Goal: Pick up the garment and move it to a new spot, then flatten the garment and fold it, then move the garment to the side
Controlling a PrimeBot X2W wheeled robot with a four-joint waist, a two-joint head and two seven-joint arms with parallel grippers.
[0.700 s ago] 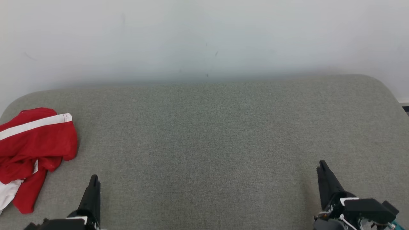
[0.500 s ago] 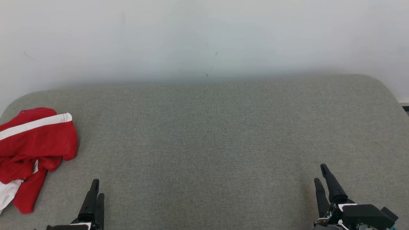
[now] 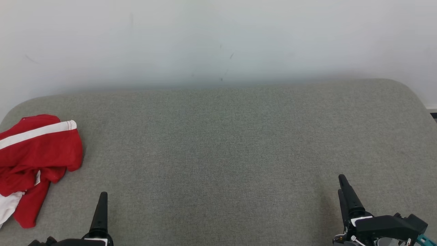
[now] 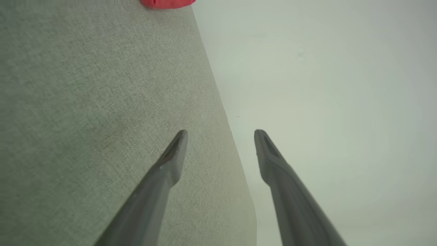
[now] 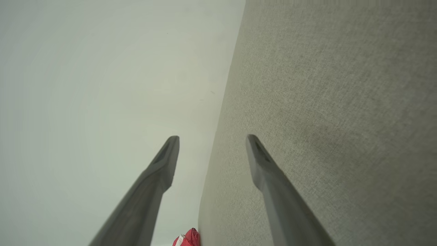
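A crumpled red garment (image 3: 36,160) with a white stripe and a white patch lies at the far left of the grey cushioned surface (image 3: 218,150). A sliver of it, the garment (image 4: 167,3), shows at the top of the left wrist view, and the garment (image 5: 187,238) also peeks in at the bottom of the right wrist view. My left gripper (image 3: 102,200) sits low at the front left, right of the garment and apart from it; its fingers (image 4: 172,160) stand open and empty. My right gripper (image 3: 342,184) is at the front right, its fingers (image 5: 263,164) open and empty.
A pale wall (image 3: 218,41) rises behind the surface's far edge. The surface has rounded corners at the back left and back right. A dark strip of floor or skirting (image 3: 433,114) shows at the right edge.
Both grippers shifted slightly near the bottom of the head view, turning so their fingers overlap again. The garment has not moved.
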